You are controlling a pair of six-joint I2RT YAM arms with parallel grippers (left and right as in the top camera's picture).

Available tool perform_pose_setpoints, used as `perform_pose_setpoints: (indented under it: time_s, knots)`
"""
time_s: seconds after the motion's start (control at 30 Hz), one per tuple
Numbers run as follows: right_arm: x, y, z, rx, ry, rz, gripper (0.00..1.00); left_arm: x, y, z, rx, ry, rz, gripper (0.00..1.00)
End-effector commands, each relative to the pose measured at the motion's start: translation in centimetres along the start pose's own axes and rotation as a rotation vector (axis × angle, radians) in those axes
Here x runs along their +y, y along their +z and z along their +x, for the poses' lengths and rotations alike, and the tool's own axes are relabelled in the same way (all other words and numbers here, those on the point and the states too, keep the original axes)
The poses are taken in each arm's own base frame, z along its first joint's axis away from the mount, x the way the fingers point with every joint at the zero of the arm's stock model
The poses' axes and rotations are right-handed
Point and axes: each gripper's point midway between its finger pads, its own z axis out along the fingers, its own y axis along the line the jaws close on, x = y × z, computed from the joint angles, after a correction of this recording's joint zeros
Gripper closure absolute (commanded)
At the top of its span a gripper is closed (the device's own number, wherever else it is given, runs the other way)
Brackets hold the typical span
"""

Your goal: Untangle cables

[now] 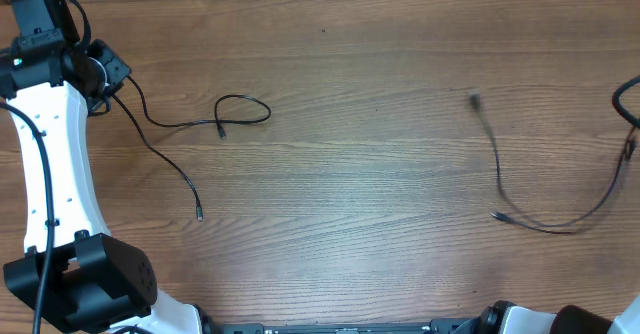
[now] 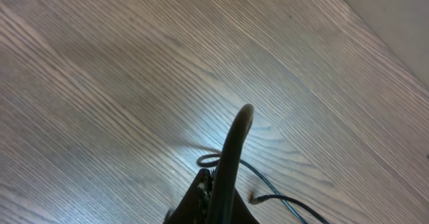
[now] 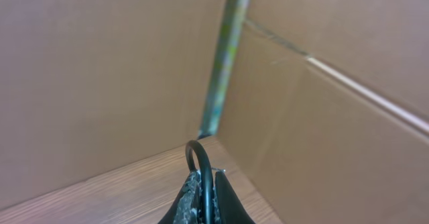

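Two thin black cables are apart. The left cable runs from my left gripper at the far left into a small loop with a plug end. A second strand ends at a plug. In the left wrist view my left gripper is shut on this cable, which arches up between the fingers. The right cable hangs from the right edge, with ends at the middle right and lower. My right gripper is shut on that cable; it is outside the overhead view.
The wooden table fills the overhead view. The left arm's white link stands along the left side. Brown cardboard walls rise close behind the table's corner in the right wrist view.
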Motion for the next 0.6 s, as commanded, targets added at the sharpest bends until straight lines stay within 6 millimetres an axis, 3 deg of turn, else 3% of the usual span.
perform_pose_setpoints:
  time_s: [0.0,0.23,0.57]
  knots:
    - [1.7,2.1,0.7,0.029,0.027,-0.078,0.96,-2.1,-0.8,0.2,-0.007,0.010,0.054,0.96]
    - [4.3,3.6,2.0,0.072,0.029,-0.204,0.96,-6.0,-1.2,2.0,0.023,0.076,0.141,0.96]
    - [4.5,3.8,2.6,0.093,0.031,-0.211,0.96,-17.9,-4.1,6.5,0.009,0.261,0.458,0.96]
